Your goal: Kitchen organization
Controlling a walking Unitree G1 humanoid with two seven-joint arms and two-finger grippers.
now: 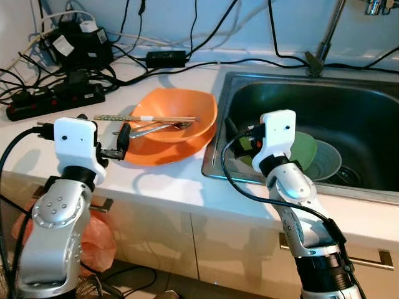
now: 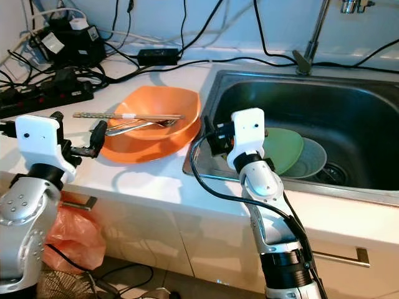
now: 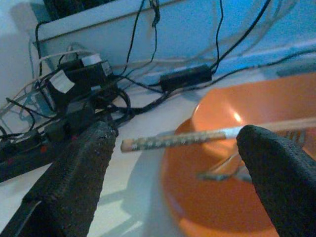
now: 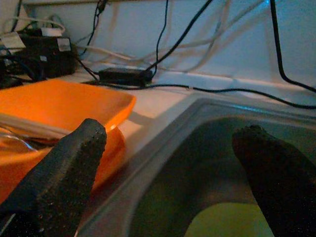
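I am seeing the orange bowl (image 1: 177, 124) sitting on the white desk (image 1: 168, 180), just beside the sink (image 1: 349, 106). The chopsticks (image 1: 146, 118) are lying across its rim, and a fork (image 1: 159, 128) is resting inside it. I am holding the left gripper (image 1: 118, 144) at the bowl's left edge; its fingers (image 3: 74, 177) are standing spread, and in the left wrist view the chopsticks' end is showing between them, not touched. I am keeping the right gripper (image 2: 211, 137) over the near left corner of the sink, fingers (image 4: 64, 173) also standing spread and holding nothing. In the sink a green plate (image 1: 305, 149) is leaning on a grey bowl (image 1: 327, 159). A power strip (image 1: 53, 99) and many black cables (image 1: 187, 59) are lying at the back of the desk.
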